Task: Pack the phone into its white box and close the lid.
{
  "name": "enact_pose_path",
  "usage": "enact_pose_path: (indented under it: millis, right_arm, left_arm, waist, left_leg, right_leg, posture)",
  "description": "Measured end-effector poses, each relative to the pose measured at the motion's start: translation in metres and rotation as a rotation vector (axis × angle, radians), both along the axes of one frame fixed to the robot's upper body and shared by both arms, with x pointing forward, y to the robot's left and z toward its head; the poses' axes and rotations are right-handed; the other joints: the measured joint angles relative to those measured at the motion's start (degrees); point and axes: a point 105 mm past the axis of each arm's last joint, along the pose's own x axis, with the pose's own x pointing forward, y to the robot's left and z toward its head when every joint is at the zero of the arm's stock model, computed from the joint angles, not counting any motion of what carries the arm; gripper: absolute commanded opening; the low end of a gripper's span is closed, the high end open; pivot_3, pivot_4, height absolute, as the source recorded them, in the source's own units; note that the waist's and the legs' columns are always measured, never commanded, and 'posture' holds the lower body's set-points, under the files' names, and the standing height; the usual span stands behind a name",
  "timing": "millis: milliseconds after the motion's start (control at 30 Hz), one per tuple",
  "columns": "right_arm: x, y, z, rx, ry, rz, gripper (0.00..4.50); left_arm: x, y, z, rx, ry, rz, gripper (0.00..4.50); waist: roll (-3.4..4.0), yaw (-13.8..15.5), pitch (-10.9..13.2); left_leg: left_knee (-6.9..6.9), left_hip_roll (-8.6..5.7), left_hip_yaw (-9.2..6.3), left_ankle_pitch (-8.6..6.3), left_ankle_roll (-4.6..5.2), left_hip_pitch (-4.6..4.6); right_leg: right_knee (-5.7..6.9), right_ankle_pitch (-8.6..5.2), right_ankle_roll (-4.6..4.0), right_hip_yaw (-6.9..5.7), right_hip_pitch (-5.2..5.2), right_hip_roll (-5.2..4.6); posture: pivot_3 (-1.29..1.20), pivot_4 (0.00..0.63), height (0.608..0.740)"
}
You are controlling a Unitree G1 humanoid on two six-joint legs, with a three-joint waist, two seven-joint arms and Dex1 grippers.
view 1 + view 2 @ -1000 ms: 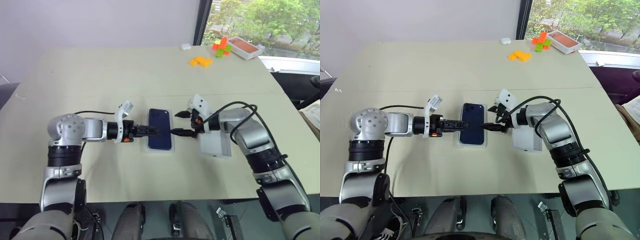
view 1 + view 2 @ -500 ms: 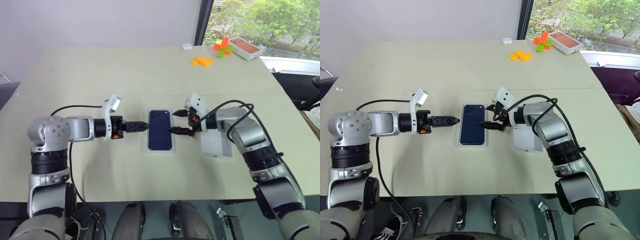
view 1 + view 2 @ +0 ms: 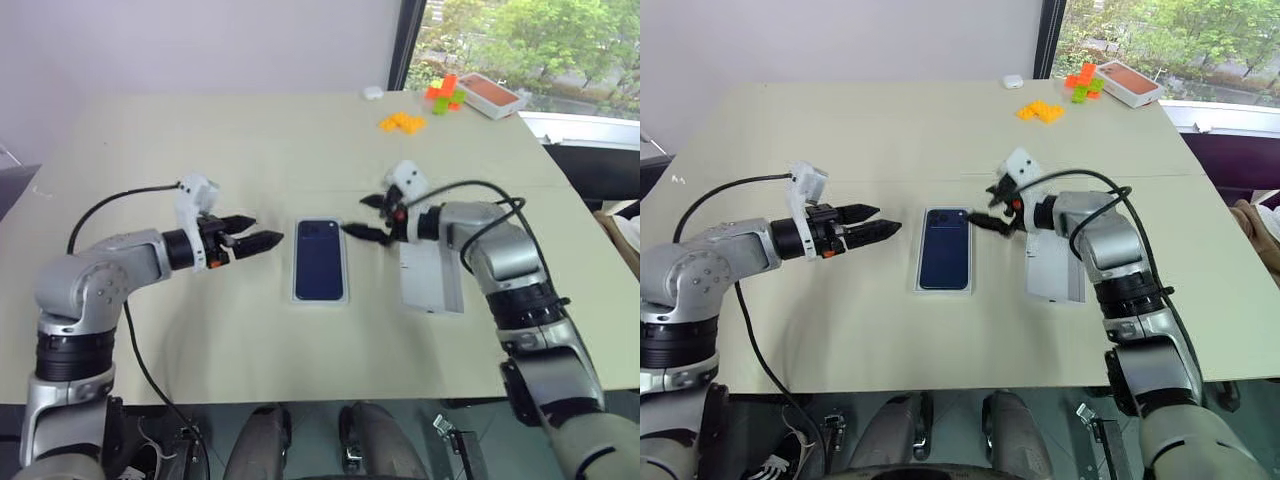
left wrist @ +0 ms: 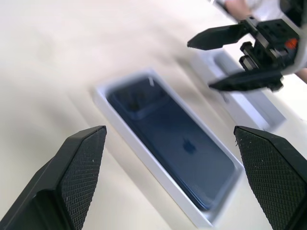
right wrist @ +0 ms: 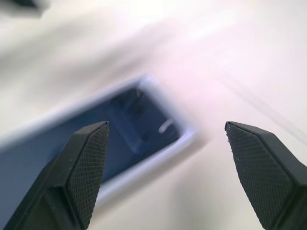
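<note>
The left gripper (image 3: 258, 233) reaches level across the table (image 3: 200, 140) from the robot's left, elbow bent out, its two black fingers spread wide and holding nothing. Their inner pads (image 4: 84, 158) are cross-hatched rubber, wedge-shaped. The right gripper (image 3: 365, 217) comes in from the other side, forearm angled inward, a black cable looping over the wrist; its fingers also stand apart and empty.

Between the two grippers, just beyond each set of fingertips, lies the phone (image 3: 320, 259): slim, glossy dark navy, rounded corners, back up, with its camera bump at the far end. It sits inside the box (image 4: 144, 155), a shallow white cardboard tray whose rim frames it closely on every side. Neither gripper touches phone or box.

Under the right forearm, beside the box, the lid (image 3: 432, 283) rests flat on the table, a white rectangular cardboard piece with raised edges, apart from the box. The table is matte, pale beige.
</note>
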Motion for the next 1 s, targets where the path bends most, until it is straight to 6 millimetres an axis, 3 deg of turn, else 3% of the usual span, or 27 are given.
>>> enact_pose_path:
  millis: [167,233,300,500,633,800,1000]
  right_arm:
    - [-0.010,-0.010,-0.008,-0.040,0.047,-0.011,4.07]
    - [-0.016,-0.028,-0.015,-0.105,0.062,-0.036,4.07]
    - [-0.018,-0.036,-0.018,-0.131,0.072,-0.056,4.07]
    - [-0.021,-0.030,-0.025,-0.174,0.102,-0.109,4.07]
    - [-0.019,-0.048,-0.034,-0.214,0.235,-0.279,4.07]
    - [-0.016,-0.045,-0.022,-0.227,0.235,-0.335,4.07]
    - [-0.021,-0.064,-0.028,-0.282,0.314,-0.457,4.07]
  left_arm:
    - [0.000,0.002,-0.019,0.036,0.027,-0.020,4.48]
    - [-0.008,-0.002,-0.020,0.006,0.060,-0.070,3.98]
    - [-0.015,-0.006,-0.022,0.005,0.061,-0.108,3.98]
    - [-0.017,-0.014,-0.011,-0.027,-0.015,-0.139,3.98]
    - [-0.024,-0.009,-0.011,-0.017,-0.079,-0.149,3.98]
    - [-0.025,-0.007,-0.008,-0.019,-0.132,-0.138,3.98]
    - [-0.025,-0.005,-0.010,-0.013,-0.139,-0.119,3.98]
  waist:
    - [0.01,0.2,0.0]
    - [0.01,0.2,0.0]
    - [0.03,-0.2,0.0]
    - [0.08,-0.1,0.0]
    - [0.09,-0.2,0.1]
    - [0.09,-0.1,0.1]
    - [0.09,0.0,0.1]
  left_leg:
    - [0.06,-0.01,0.03,-0.10,0.18,-0.14]
    - [0.06,-0.02,0.04,-0.15,0.28,-0.17]
    - [0.04,-0.01,0.07,-0.17,0.31,-0.17]
    - [0.03,0.06,0.03,-0.17,0.30,-0.06]
    - [0.11,0.03,0.14,-0.17,0.30,-0.08]
    - [0.10,0.03,0.11,-0.17,0.31,-0.08]
    - [0.09,0.02,0.13,-0.18,0.32,-0.12]
  right_leg:
    - [-0.16,0.00,0.02,0.00,-0.01,-0.05]
    - [-0.25,-0.01,0.03,0.00,-0.01,-0.06]
    - [-0.30,-0.01,0.04,0.01,0.00,-0.05]
    - [-0.05,0.00,0.04,-0.02,-0.02,0.06]
    - [-0.07,0.00,0.04,0.07,-0.01,-0.01]
    - [-0.09,-0.01,0.03,0.06,-0.02,0.01]
    - [-0.14,-0.01,0.04,0.06,-0.03,0.00]
  posture:
    - [0.00,0.150,0.740]
    - [0.00,0.150,0.740]
    - [0.00,0.150,0.740]
    - [0.00,0.150,0.740]
    - [0.00,0.150,0.740]
    - [0.00,0.150,0.740]
    - [0.00,0.150,0.740]
